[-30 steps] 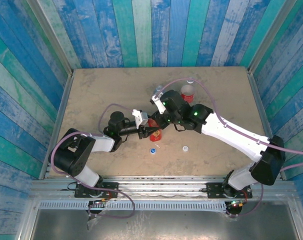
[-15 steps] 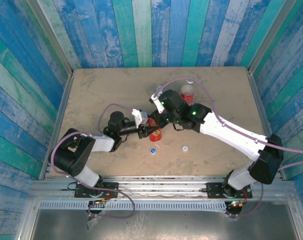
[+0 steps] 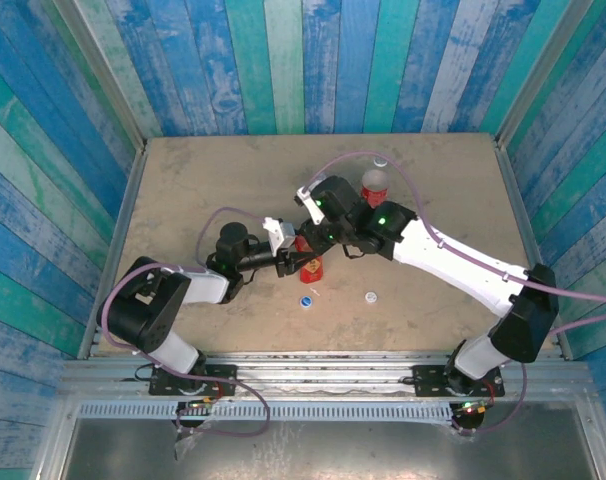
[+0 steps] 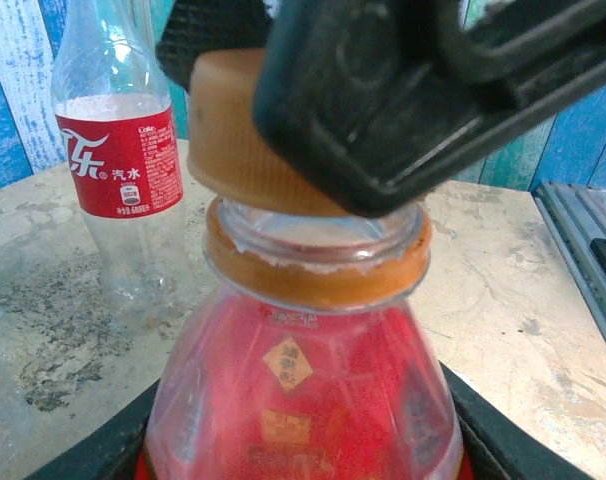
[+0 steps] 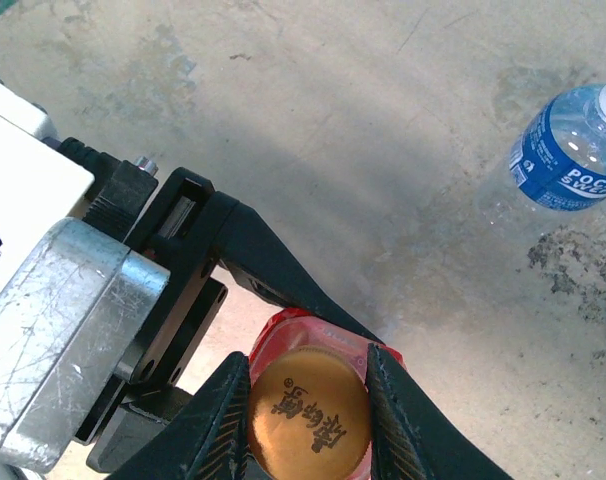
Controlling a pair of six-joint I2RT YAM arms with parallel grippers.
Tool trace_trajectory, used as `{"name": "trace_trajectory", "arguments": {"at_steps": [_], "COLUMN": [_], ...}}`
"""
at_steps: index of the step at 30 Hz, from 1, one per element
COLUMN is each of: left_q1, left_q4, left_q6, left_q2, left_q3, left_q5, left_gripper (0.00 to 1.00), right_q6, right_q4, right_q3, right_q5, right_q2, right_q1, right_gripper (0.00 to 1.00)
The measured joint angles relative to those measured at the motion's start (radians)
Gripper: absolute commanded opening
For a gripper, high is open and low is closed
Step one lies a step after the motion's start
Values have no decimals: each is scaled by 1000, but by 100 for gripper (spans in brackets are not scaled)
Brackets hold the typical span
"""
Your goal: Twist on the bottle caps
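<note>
My left gripper (image 4: 303, 455) is shut on the all-red bottle (image 4: 303, 400), which stands upright near the table's middle (image 3: 311, 267). My right gripper (image 5: 309, 400) is directly above it, shut on the orange-brown cap (image 5: 308, 425). That cap (image 4: 238, 140) rests slightly tilted on the bottle's open neck, just over the orange neck ring (image 4: 318, 265). The blue cap (image 3: 306, 299) and the white cap (image 3: 370, 296) lie loose on the table in front of the red bottle. The red-label bottle (image 3: 375, 183) stands uncapped at the back. The blue-label bottle (image 5: 568, 150) stands close by.
The tan table (image 3: 203, 190) is walled by blue and green planks on three sides. The left arm (image 3: 173, 290) reaches in low from the left. The right arm (image 3: 453, 265) crosses over from the right, its wrist above the bottles.
The right arm has swung a little left and back while its wrist stays over the red bottle with the cap. The left gripper and the bottle have not moved.
</note>
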Motion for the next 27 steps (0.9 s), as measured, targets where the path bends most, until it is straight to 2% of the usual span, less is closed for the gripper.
{"name": "trace_trajectory", "arguments": {"at_steps": [8, 27], "left_q1": [-3, 0], "left_q4": [-5, -22], "left_q6": [-1, -1], "left_q2": [0, 0], "left_q3": [3, 12], "left_q5": [0, -3], "left_gripper": [55, 56], "right_q6": [-20, -11], "right_q4": [79, 40], "right_q3": [-79, -27], "right_q5": [30, 58], "right_q2": [-47, -6], "right_q1": [12, 17], "right_gripper": [31, 32]}}
